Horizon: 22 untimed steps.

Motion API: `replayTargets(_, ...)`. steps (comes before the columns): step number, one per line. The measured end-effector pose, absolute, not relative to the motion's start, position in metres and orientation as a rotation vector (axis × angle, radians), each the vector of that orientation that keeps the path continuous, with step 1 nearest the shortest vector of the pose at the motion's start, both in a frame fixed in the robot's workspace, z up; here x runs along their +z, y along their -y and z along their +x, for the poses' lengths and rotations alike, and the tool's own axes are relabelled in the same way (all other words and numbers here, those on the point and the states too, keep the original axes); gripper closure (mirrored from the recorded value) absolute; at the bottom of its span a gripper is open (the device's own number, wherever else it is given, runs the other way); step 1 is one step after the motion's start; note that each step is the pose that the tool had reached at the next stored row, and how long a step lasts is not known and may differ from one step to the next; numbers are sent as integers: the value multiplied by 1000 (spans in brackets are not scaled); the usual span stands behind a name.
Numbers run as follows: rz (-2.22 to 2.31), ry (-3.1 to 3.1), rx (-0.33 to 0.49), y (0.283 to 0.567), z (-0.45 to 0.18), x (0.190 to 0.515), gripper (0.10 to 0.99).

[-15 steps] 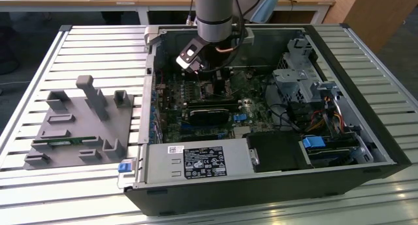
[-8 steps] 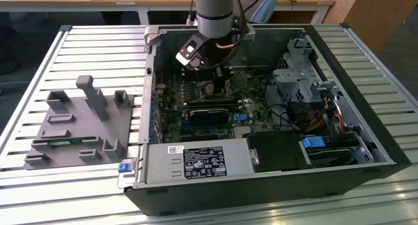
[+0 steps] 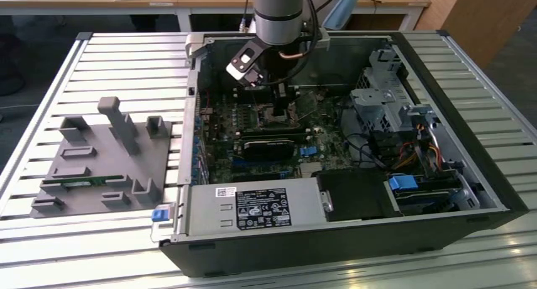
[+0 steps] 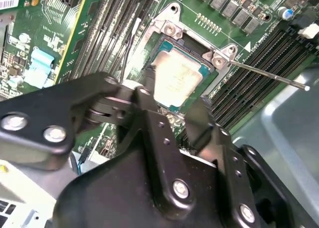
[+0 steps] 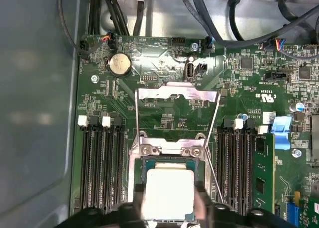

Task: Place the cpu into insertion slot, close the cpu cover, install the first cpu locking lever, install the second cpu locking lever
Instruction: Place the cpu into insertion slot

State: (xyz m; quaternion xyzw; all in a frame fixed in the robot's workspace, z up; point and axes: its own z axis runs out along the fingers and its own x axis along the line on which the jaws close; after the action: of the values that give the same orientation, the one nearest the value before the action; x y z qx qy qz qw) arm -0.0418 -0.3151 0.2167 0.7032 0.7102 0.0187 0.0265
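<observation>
The cpu, a small square chip with a dull silver top, lies level in the black-framed insertion slot on the green board. My gripper straddles it, and its black fingers hang open beside the chip's two opposite edges. The cpu cover, a thin silver frame plate, stands swung open beyond the socket. A thin locking lever rod sticks out raised beside the socket. In the exterior view the gripper reaches down into the open computer case over the board's middle.
Long black memory slots flank the socket on both sides, one holding a green module. A black graphics card and a white-labelled power supply lie nearer the case front. A grey fixture block stands on the exterior view's left.
</observation>
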Motion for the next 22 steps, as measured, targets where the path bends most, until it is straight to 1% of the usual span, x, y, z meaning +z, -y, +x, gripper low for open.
replayTargets(2,2177,-2199,50,317,-41,217,667)
replayTargets(3,2179,-2200,47,317,-41,217,667)
replayTargets(5,2179,-2201,45,318,-41,217,784)
replayTargets(6,2180,-2202,45,318,-40,217,784)
replayTargets(8,2180,-2202,44,319,-40,217,902)
replayTargets(9,2180,-2202,43,319,-40,217,902)
replayTargets(10,2181,-2203,43,319,-40,217,961)
replayTargets(11,2182,-2203,44,319,-39,217,961)
replayTargets(12,2182,-2204,44,319,-38,217,980)
replayTargets(22,2184,-2205,44,319,-37,217,980)
